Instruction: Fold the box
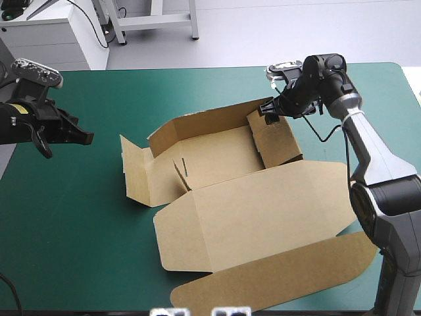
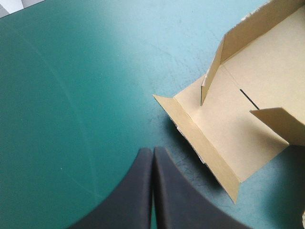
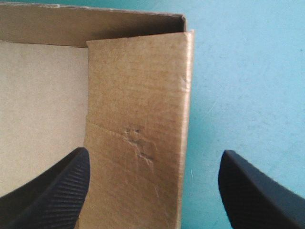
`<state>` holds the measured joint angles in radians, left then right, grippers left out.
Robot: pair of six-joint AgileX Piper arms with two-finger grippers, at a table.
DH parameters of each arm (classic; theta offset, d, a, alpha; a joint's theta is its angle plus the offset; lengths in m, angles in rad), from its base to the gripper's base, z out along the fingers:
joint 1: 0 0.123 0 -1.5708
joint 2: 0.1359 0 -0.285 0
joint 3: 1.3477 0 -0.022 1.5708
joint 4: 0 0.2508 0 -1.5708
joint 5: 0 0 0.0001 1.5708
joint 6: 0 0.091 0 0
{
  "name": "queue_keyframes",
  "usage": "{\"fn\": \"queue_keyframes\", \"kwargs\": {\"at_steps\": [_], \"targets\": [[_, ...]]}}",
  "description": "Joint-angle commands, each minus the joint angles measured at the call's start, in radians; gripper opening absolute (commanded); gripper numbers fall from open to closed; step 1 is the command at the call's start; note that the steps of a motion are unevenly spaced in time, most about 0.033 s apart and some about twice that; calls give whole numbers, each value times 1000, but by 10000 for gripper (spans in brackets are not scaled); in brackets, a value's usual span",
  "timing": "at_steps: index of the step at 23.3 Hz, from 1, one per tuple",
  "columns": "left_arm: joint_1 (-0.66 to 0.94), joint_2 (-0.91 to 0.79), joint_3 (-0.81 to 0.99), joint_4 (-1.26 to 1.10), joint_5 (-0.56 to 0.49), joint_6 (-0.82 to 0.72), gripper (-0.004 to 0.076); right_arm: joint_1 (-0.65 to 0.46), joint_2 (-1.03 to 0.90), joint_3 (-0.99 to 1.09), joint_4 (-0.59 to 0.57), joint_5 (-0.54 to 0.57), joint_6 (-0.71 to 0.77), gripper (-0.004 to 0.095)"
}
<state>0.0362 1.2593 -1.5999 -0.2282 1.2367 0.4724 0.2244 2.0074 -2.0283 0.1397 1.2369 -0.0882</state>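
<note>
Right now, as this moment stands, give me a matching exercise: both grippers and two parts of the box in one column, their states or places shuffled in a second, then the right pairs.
Column one
1. left gripper
2. right gripper
3. lid
4. back wall

Column two
A. flat on the teal-green cover, toward the table's near edge
B. open, one finger either side of a raised side flap
C. standing up along the far side of the box
D. shut, over bare cover, clear of the box

Pairs: 1-D, 2-B, 3-A, 4-C
</note>
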Motion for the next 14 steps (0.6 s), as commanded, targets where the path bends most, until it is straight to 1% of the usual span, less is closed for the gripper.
{"fn": "queue_keyframes", "kwargs": {"at_steps": [1, 6, 10, 12, 14], "targets": [[0, -23, -31, -14, -49, -10, -9, -3, -87, -36, 13, 16, -11, 697], [0, -23, -31, -14, -49, -10, -9, -1, -88, 4, 4, 16, -32, 697], [0, -23, -31, -14, -49, -10, -9, -1, -82, 105, -22, 14, -38, 692], [0, -23, -31, -14, -49, -10, -9, -1, -69, 146, -20, 14, -38, 660], [0, -23, -31, -14, -49, -10, -9, -1, -41, 152, -20, 14, -38, 577]]}}
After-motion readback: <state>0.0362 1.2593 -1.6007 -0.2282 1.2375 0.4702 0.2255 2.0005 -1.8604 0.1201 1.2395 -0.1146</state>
